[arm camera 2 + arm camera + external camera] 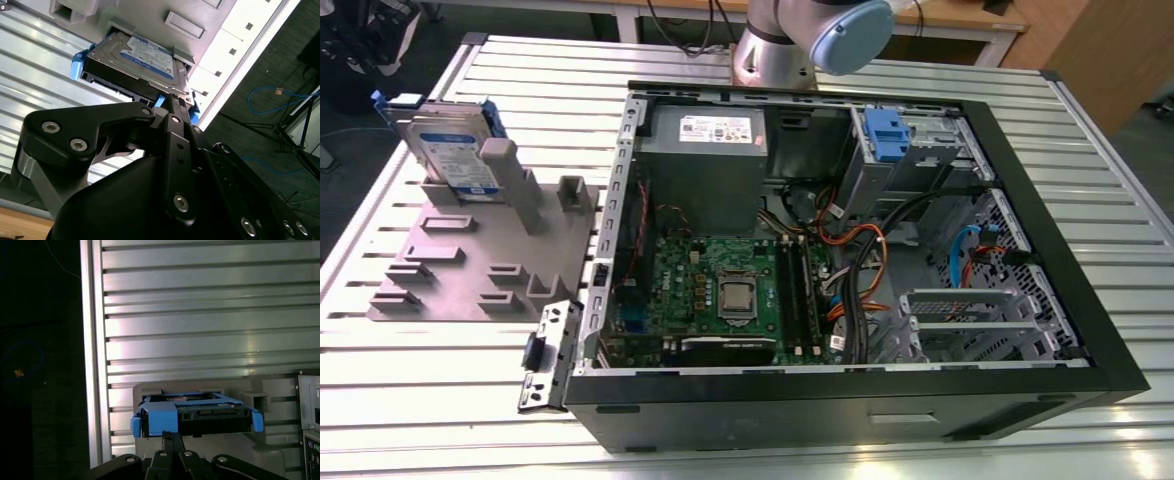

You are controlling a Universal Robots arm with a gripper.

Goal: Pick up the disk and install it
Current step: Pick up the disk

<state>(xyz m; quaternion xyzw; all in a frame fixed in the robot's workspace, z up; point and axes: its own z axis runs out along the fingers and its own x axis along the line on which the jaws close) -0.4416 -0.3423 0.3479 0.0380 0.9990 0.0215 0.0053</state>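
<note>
Ribbed metal table point(440, 405): silver, blue-framed disk point(145, 57) upright in grey holder point(467, 270), clear of gripper point(172, 436), jaws together.

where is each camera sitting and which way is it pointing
Exterior view: off the arm, high up, looking down on the open computer case and the grey holder; the arm shows beyond the case.
First wrist view: on the arm, looking past the gripper at the disk, end-on.
Second wrist view: on the arm, looking over the gripper at the disk's label face.
Shared: all three show the disk standing in the holder.
</note>
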